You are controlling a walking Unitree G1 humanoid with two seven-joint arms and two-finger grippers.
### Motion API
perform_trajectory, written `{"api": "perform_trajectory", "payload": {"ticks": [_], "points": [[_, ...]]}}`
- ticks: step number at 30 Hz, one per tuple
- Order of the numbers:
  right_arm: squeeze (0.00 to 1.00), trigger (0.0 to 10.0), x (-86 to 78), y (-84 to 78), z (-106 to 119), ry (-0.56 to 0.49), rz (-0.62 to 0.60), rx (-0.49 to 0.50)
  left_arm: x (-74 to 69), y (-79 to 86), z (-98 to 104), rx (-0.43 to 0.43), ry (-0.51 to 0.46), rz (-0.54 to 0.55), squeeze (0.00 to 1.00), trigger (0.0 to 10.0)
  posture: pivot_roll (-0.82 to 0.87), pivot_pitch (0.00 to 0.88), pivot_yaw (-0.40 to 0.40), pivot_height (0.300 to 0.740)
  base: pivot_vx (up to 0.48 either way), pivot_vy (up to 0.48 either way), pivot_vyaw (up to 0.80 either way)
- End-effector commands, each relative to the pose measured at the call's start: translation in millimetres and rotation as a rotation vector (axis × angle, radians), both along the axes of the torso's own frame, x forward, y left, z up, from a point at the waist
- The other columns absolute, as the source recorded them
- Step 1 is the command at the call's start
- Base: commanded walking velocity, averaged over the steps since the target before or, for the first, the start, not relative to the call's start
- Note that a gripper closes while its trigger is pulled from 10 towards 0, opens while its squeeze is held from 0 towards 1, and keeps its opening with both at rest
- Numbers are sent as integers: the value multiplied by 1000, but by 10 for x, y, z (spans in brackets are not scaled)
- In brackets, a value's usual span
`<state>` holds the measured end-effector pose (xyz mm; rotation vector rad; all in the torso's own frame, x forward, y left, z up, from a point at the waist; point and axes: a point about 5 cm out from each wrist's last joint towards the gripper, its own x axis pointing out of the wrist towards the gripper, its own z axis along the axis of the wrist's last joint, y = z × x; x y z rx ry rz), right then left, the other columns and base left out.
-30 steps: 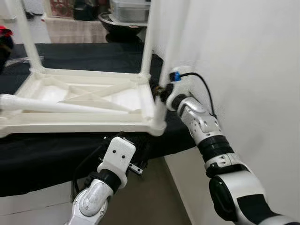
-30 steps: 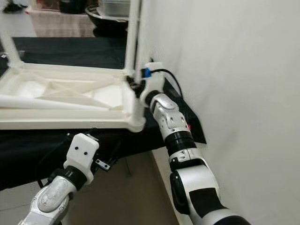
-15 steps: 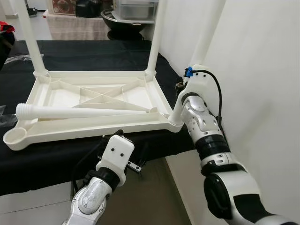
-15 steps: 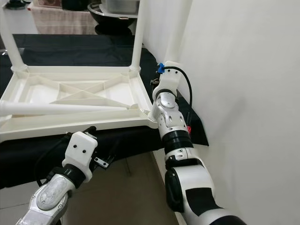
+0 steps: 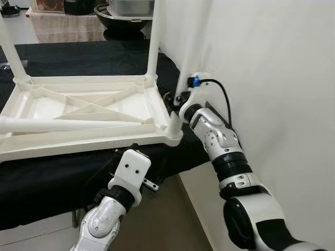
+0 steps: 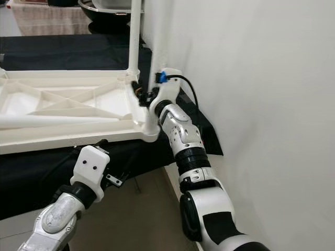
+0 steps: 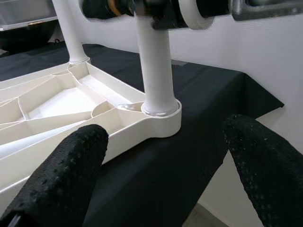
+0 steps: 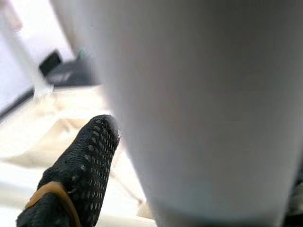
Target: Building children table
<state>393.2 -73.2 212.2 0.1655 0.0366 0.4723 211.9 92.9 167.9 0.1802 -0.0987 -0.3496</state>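
The white plastic table top (image 5: 84,142) lies upside down on a black cloth. Two legs (image 5: 152,47) stand upright in its far corners. A third leg (image 5: 175,121) stands in the near right corner socket (image 7: 158,116). My right gripper (image 5: 176,99) is open around this leg just above the socket, one black finger (image 8: 80,175) beside the leg (image 8: 199,104). A loose leg (image 5: 68,124) lies across the table top. My left gripper (image 7: 163,135) hangs open below the front edge, facing the socket, its fingers (image 7: 61,175) wide apart.
A white wall (image 5: 272,78) runs close along the right of the black-covered bench (image 5: 42,183). At the back, a shelf holds a dark bowl (image 5: 120,18) and a container. Bare floor (image 5: 167,225) lies below the bench edge.
The whole view swung right, then back left, so the camera moved. My right gripper stays at the near right leg. The left arm holds its place under the front edge.
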Motion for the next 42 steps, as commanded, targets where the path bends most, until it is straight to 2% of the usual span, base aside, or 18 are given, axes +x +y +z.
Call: {"api": "perform_trajectory", "payload": {"ticks": [1,3,4,7,8,9,14,17,18,19,20,21,24,26,29,32,36,42], "points": [[0,10000,23,-76,-86,18,-43,-61,0,-2,-17,0,10,3,0,10000,61,37,-142,740,0,0,0],[0,10000,95,-333,-152,34,-223,-131,-3,5,-21,0,12,5,0,10000,60,38,-139,740,0,0,0],[0,10000,111,-440,-170,47,-293,-123,-6,5,-23,1,13,3,0,10000,60,38,-139,740,0,0,0],[0,10000,111,-440,-170,47,-293,-123,-6,5,-23,1,13,3,0,10000,60,38,-139,740,0,0,0],[0,10000,109,-488,-172,58,-315,-82,-7,5,-24,2,13,2,0,10000,60,38,-137,740,0,0,0],[0,10000,63,-507,-182,61,-287,-5,-7,4,-25,3,13,0,0,10000,59,35,-134,740,0,0,0],[0,10000,46,-508,-187,60,-275,12,-7,4,-25,3,13,0,0,10000,59,35,-134,740,0,0,0],[0,10000,-131,-545,-292,47,-258,26,-6,6,-32,4,13,1,0,10000,53,23,-129,740,0,0,0],[0,10000,-131,-545,-292,47,-258,26,-6,6,-32,4,13,1,0,10000,53,23,-129,740,0,0,0],[0,10000,-220,-529,-345,45,-235,35,-4,5,-35,5,13,0,0,10000,52,20,-128,740,0,0,0],[0,10000,-220,-529,-345,45,-235,35,-4,5,-35,5,13,0,0,10000,52,20,-128,740,0,0,0],[0,10000,-308,-484,-389,48,-192,51,-3,3,-37,6,13,-1,0,10000,51,18,-125,740,0,0,0],[0,10000,-384,-424,-414,43,-146,78,-3,1,-39,6,13,-2,0,10000,51,15,-125,740,0,0,0],[0,10000,-548,-328,-469,21,-56,75,-1,-3,-39,6,12,-4,0,10000,49,12,-124,740,0,0,0],[0,10000,-633,-328,-513,3,-21,43,1,-3,-39,6,12,-3,0,10000,51,9,-126,740,0,0,0],[0,10000,-831,-443,-673,9,51,-19,-1,15,-58,8,19,6,0,10000,49,8,-125,740,0,0,0],[0,10000,-959,-573,-708,-9,57,-20,8,67,-114,21,47,27,0,10000,44,11,-121,740,0,0,0],[0,10000,-1016,-609,-659,-49,-8,-26,14,134,-189,23,83,60,0,10000,42,17,-115,740,0,0,0]]}}
